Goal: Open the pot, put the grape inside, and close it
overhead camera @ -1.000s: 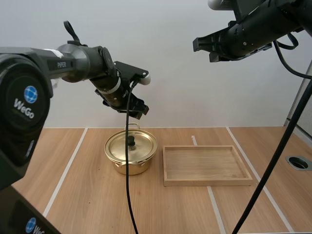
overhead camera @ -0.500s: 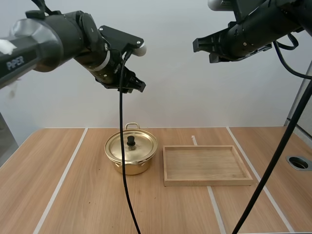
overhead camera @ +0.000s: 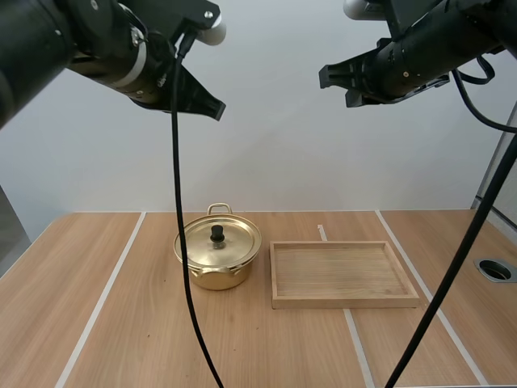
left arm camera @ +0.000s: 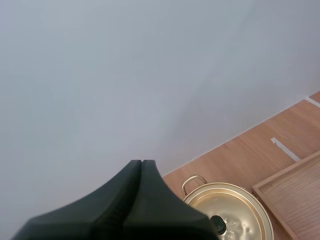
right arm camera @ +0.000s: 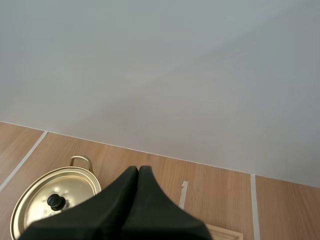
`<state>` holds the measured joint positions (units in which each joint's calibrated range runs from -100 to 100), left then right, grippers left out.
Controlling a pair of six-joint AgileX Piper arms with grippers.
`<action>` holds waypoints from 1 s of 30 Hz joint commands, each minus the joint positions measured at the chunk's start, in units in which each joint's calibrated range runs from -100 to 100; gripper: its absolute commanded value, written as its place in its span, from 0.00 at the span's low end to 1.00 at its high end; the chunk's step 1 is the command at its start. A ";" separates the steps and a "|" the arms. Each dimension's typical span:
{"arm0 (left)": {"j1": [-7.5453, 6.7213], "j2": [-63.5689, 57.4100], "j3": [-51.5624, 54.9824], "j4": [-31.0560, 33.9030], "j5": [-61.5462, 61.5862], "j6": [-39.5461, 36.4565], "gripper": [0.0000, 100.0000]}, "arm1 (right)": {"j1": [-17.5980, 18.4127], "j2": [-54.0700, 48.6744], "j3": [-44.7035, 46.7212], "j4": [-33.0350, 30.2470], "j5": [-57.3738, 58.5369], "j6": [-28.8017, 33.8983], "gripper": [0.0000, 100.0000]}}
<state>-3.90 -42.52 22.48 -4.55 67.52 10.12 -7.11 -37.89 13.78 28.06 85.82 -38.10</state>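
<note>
Both left hand [left arm camera: 142, 165] and right hand [right arm camera: 138, 171] are hanging high, each pressed together and empty; the lid [overhead camera: 233, 238] is sitting on the pot [overhead camera: 214, 280], so every step is done.

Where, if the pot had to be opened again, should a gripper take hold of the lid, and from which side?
Probably the black knob at the centre of the lid, coming straight down from above. The lid lies flat on the pot, its rim close against the pot's edge, and the upright knob is the only raised part that two fingers could pinch.
</note>
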 commanded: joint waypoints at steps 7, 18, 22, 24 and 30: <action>-0.02 -10.67 -0.55 -0.15 0.02 -0.69 0.00 | -0.20 -0.81 -0.24 7.38 2.40 4.26 0.00; -0.02 -16.70 -0.39 2.86 2.56 -15.82 0.00 | -0.20 -6.38 2.81 12.87 1.13 0.45 0.00; 0.71 -19.28 -0.39 7.97 1.70 -22.60 0.00 | -0.20 -12.06 10.94 12.87 -4.46 -1.36 0.00; 1.60 -20.85 -0.39 11.05 2.52 -25.37 0.00 | -0.20 -14.46 14.54 12.87 -6.25 -2.18 0.00; 2.71 -28.31 2.06 11.96 4.36 -28.21 0.00 | -0.20 -22.05 24.87 12.87 -10.05 -4.30 0.00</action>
<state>-2.10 -63.86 22.07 5.86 71.27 -14.52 -7.11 -51.07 27.32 40.73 81.39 -39.27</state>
